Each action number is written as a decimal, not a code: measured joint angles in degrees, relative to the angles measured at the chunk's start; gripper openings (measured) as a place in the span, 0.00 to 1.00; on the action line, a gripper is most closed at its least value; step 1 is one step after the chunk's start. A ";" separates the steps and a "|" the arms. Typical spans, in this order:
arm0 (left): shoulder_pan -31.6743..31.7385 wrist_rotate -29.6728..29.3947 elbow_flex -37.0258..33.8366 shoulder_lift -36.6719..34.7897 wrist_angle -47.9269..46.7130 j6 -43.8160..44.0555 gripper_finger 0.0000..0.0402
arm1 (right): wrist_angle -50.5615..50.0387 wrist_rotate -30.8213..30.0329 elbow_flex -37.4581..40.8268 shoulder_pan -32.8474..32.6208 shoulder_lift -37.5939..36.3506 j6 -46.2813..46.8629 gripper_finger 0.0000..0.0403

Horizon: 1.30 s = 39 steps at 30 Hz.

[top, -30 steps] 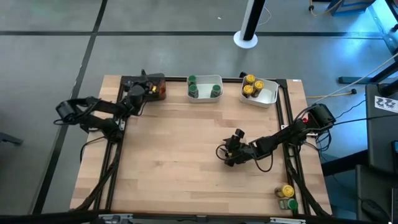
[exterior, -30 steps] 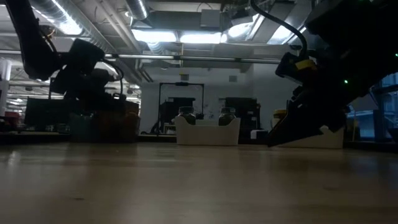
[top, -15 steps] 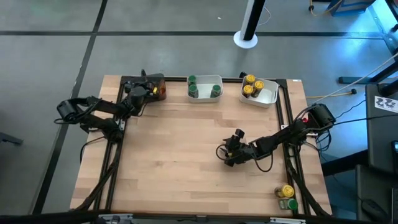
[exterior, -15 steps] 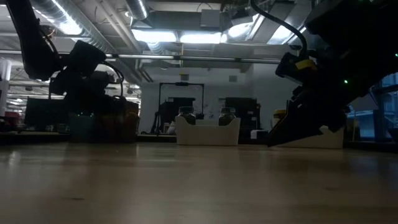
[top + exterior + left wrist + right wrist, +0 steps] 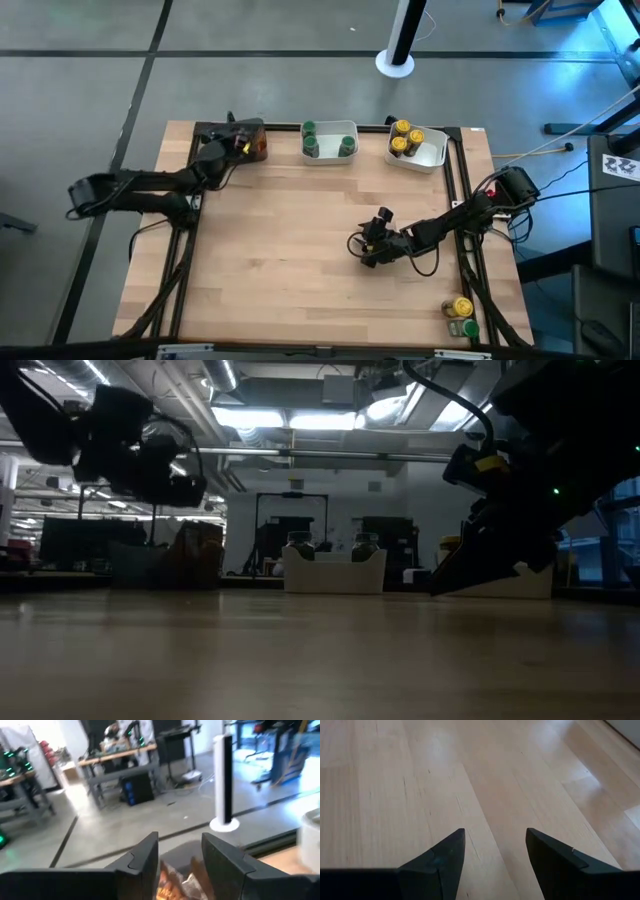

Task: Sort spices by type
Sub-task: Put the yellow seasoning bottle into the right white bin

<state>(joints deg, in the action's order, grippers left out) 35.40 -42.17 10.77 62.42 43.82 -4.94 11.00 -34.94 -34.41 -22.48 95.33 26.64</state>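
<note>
Since a second ago the left arm has drawn back from the dark tray (image 5: pixel 250 140) at the far-left corner, and the left gripper (image 5: pixel 222 146) has lifted clear in the low view; right arm unchanged.

Near edge, right corner: two jars left unsorted, one yellow-lidded (image 5: pixel 462 307), one green-lidded (image 5: pixel 470 327), touching or nearly so.

Mid-table: right gripper (image 5: pixel 366 250) rests low over bare wood, fingers (image 5: pixel 440 857) parted, nothing between them.

Far edge: green-lidded jars (image 5: pixel 311 138) in the middle white tray (image 5: pixel 328 154); yellow-lidded jars (image 5: pixel 403 138) in the right white tray (image 5: pixel 425 158). Reddish packets (image 5: pixel 175 882) sit in the dark tray, seen between the left fingers (image 5: pixel 145 860).

Left gripper: fingers parted, holding nothing; reddish packets below, apparently released.

Judgement: step in hand is the withdrawal after a drop. To do it well, keep the fingers apart, lift straight up before swinging back, so no packet tips. The near-corner pair lies on the right arm's side, and looks like that arm's work next.
</note>
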 joint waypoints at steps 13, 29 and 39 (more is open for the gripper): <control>-18.08 8.52 7.72 -16.07 -14.94 -0.37 0.33 | -0.02 0.00 -0.02 0.00 0.00 0.00 0.52; -36.02 23.07 12.35 -5.07 -14.30 0.04 0.33 | -15.21 7.56 -7.48 -4.70 -7.21 1.19 0.52; -44.54 23.17 12.87 8.60 -5.73 4.29 0.33 | -56.26 14.63 -27.80 -14.05 -13.84 15.48 0.52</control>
<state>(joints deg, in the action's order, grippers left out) -9.14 -19.00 23.64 71.02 38.09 -0.65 -45.25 -20.31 -62.22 -36.53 81.49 42.11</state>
